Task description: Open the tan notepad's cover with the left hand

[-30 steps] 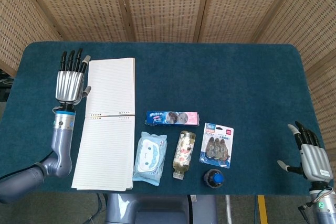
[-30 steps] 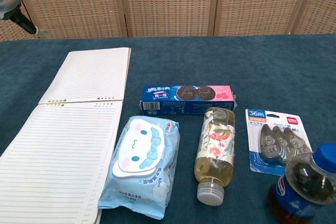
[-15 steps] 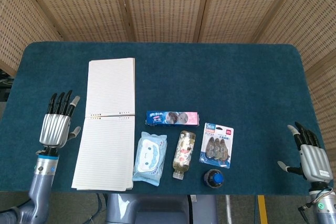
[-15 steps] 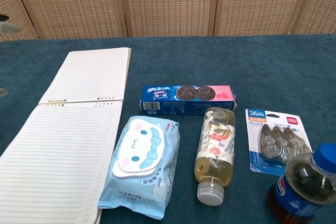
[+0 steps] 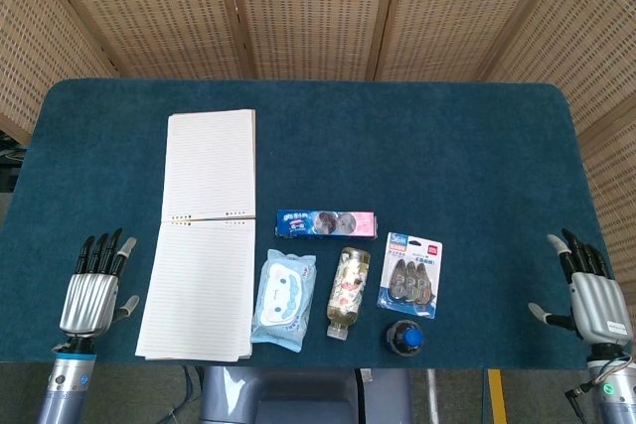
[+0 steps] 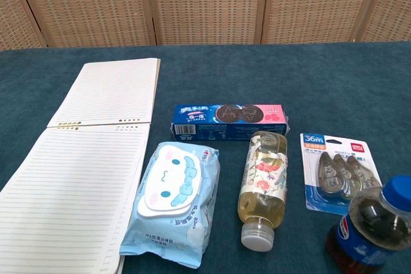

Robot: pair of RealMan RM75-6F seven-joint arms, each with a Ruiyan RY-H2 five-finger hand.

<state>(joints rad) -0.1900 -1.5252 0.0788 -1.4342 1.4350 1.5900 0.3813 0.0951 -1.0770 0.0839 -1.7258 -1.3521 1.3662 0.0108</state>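
Observation:
The tan notepad [image 5: 204, 235] lies open on the blue table, its cover flipped away toward the far side and lined pages facing up; the chest view shows the notepad [image 6: 90, 158] at the left. My left hand [image 5: 91, 286] hangs at the table's near left edge, left of the notepad and apart from it, fingers straight and spread, holding nothing. At the near right corner my right hand [image 5: 594, 295] is also empty with fingers spread. Neither hand appears in the chest view.
Right of the notepad lie a wet-wipes pack [image 5: 283, 298], a cookie box [image 5: 326, 224], a flowered bottle on its side [image 5: 349, 291], a correction-tape pack [image 5: 411, 272] and an upright blue-capped soda bottle [image 5: 404, 338]. Wicker screens stand behind the table [image 5: 417, 146].
My left hand has drawn back from beside the notepad's far half toward the near left edge of the table. The notepad stays open. The right hand has hardly moved.

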